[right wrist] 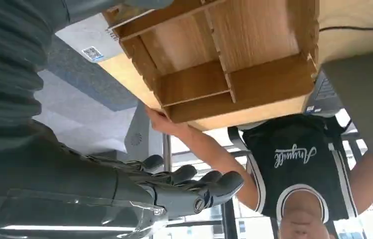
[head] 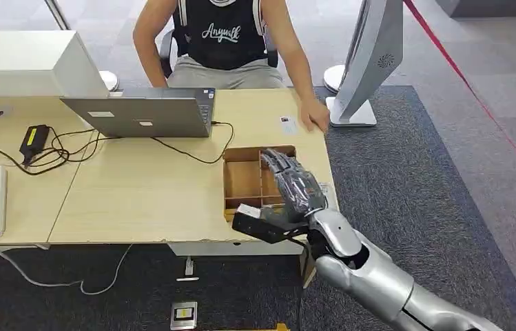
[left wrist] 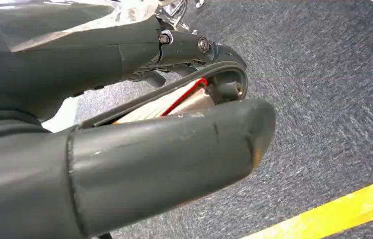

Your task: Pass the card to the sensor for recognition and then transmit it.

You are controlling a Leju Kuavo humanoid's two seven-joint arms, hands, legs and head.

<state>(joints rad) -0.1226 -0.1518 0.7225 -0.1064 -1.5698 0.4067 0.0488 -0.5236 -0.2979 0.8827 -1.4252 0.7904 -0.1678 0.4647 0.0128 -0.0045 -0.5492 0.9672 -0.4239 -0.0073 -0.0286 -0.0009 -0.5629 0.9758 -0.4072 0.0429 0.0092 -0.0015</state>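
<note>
The robot's right hand [head: 295, 185] hovers over a compartmented wooden tray [head: 244, 181] at the bench [head: 138, 200] edge, fingers extended and apart, holding nothing. In the left wrist view, over grey carpet, the left hand [left wrist: 184, 99] pinches a red-edged card [left wrist: 174, 102] between thumb and fingers. Beyond the tray sit a laptop [head: 138, 114], a seated person [head: 231, 41] and an upright white sensor stand [head: 372, 62].

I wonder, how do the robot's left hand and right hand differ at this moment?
The left hand pinches the card and hangs over grey carpet; the right hand holds nothing, fingers extended over the wooden tray on the table. Both are dark grey.
</note>
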